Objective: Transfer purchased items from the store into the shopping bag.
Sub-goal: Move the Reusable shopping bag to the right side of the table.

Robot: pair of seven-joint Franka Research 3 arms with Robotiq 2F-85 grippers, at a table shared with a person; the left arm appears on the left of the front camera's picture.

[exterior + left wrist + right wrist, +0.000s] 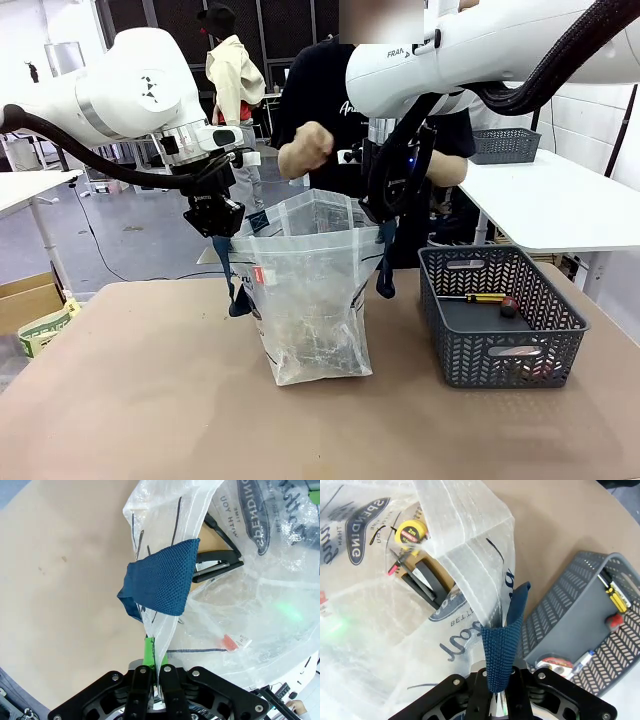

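The shopping bag (315,290), translucent white, stands upright at the middle of the table with its mouth held open. My left gripper (222,225) is shut on the bag's left rim (165,625), just above a navy strap (162,582). My right gripper (383,215) is shut on the right rim and its strap (502,645). Inside the bag lie a yellow tape measure (410,532) and dark tools. The store, a dark grey lattice basket (500,345), sits to the right and holds a yellow-handled screwdriver (485,298) and a small red item (510,305). A person's hand (303,150) hovers above the bag's mouth.
The person stands at the far side behind the bag. A white table (560,205) at the back right carries a second grey basket (505,145). A cardboard box (25,300) sits off the table's left edge. Bare tabletop (150,400) lies in front of the bag.
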